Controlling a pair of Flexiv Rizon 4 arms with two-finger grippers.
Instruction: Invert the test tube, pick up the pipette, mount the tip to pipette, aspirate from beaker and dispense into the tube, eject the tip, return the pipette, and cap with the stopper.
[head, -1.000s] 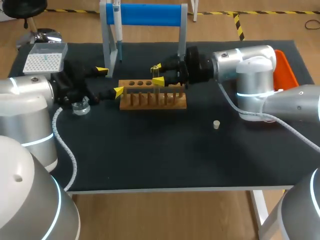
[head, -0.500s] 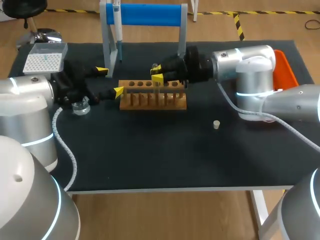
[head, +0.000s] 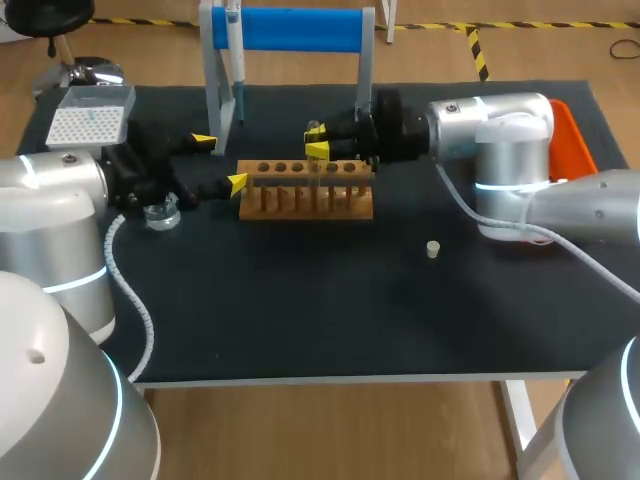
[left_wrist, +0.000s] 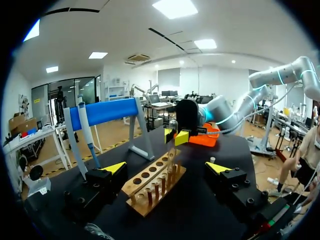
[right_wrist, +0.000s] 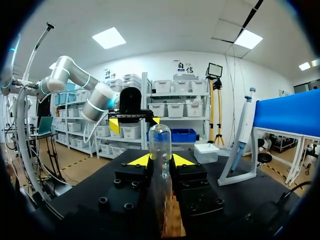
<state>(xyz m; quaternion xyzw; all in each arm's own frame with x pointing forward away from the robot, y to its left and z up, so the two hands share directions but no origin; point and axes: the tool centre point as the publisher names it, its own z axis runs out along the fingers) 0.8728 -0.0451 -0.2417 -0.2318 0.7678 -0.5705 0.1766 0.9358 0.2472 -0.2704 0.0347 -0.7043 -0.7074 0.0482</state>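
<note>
**Head view.** Right gripper (head: 318, 140) clamped on the test tube (right_wrist: 160, 142), risen slightly over the wooden rack (head: 305, 195) within 1 s. Extraction judged under way, inversion next. Left gripper (head: 220, 162) spread open at the rack's 9 o'clock. Pale stopper (head: 432, 249) at its 4 o'clock.

**Left wrist view.** Slotted, pegged rack between open yellow tips.

**Right wrist view.** Clear, round-ended glass tube pinched between 2 yellow pads (right_wrist: 139, 160). Lower end close to the rack, clearance not discernible.
</note>
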